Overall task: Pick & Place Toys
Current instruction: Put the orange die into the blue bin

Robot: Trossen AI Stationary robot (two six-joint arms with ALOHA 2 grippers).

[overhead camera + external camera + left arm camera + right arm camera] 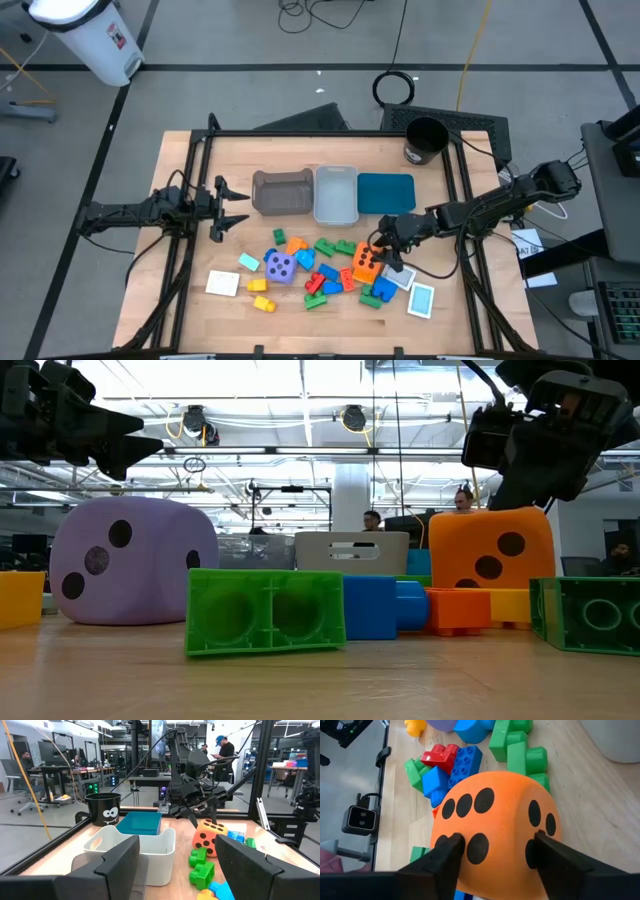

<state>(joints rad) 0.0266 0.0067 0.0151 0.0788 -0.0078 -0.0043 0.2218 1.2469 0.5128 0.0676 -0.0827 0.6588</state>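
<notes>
Right gripper (383,247) is over the orange dotted cube (365,264), fingers spread and straddling it w/ one finger on each of two opposite sides; from the right wrist view they look to be at the cube's faces but I can't tell if they're pressing yet, so I'd call it open around the cube, not clamped. Makes sense as a grasp setup: a cube that size needs a wide span across flat sides. Cube sits on the tabletop (180,290) at the right end of the brick pile, tilted a bit in the low view, just in front of the teal bin (385,192). It's a cube, so no real long axis; a multi-dot face is turned up toward the wrist cam. Purple dotted cube (281,267) sits left of the pile, w/ white cards (223,282) at both ends. Left gripper (228,207) waits open above the tabletop's left side near the grey bin (282,191), holding nothing. Clear bin (335,193) sits between the other two.
</notes>
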